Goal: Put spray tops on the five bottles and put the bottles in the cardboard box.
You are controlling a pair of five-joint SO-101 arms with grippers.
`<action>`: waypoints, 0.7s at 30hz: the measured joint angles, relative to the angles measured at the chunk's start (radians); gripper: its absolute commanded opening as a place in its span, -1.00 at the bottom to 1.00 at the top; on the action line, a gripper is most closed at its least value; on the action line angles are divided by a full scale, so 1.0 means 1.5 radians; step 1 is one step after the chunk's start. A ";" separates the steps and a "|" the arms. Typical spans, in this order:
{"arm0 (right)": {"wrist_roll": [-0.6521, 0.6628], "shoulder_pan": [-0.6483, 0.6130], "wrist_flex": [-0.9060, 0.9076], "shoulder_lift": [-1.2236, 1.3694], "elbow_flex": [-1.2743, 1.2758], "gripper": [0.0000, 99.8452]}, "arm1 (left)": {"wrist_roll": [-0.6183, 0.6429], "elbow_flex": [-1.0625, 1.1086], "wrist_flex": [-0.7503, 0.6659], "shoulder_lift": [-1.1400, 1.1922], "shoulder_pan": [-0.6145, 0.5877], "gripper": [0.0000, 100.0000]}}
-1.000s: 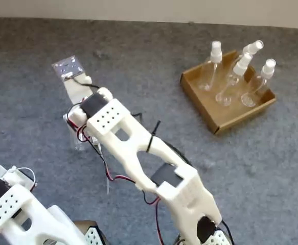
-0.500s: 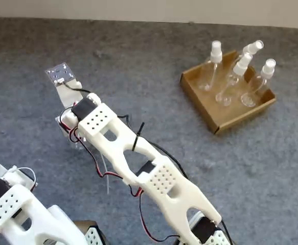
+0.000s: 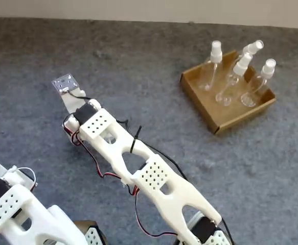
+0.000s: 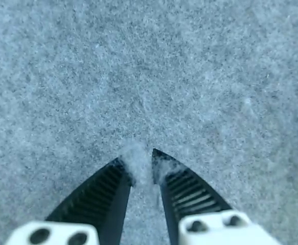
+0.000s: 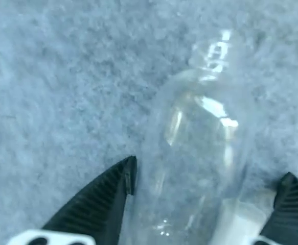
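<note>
A clear bottle with a bare neck and no spray top lies on its side on the grey carpet. My right gripper is open around it, one black finger on each side of its body. In the high view the right arm stretches to the left-middle of the table and covers this bottle. My left gripper hangs low over bare carpet, its fingers nearly together and holding nothing. The cardboard box at the back right holds several clear bottles with white spray tops.
The left arm's body sits at the front left corner. Grey carpet covers the whole table. A pale wall strip runs along the far edge.
The right arm has stretched out flatter and its wrist has dropped over the bottle, which showed beside the gripper a second ago and is now covered. The left arm has stayed still.
</note>
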 measured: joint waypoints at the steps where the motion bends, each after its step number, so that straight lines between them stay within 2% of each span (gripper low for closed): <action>1: 0.000 0.000 0.002 0.000 -0.001 -0.24 | 0.000 0.000 0.000 0.000 0.000 -0.99; 4: -0.001 0.000 0.005 0.000 -0.001 -0.29 | 0.000 0.000 0.000 0.000 0.000 -0.99; 9: 0.000 0.001 0.006 0.000 -0.001 -0.50 | 0.000 0.000 0.000 0.000 0.000 -0.99; 21: 0.001 0.007 0.019 0.003 -0.038 -0.51 | 0.000 0.000 0.000 0.000 0.000 -0.99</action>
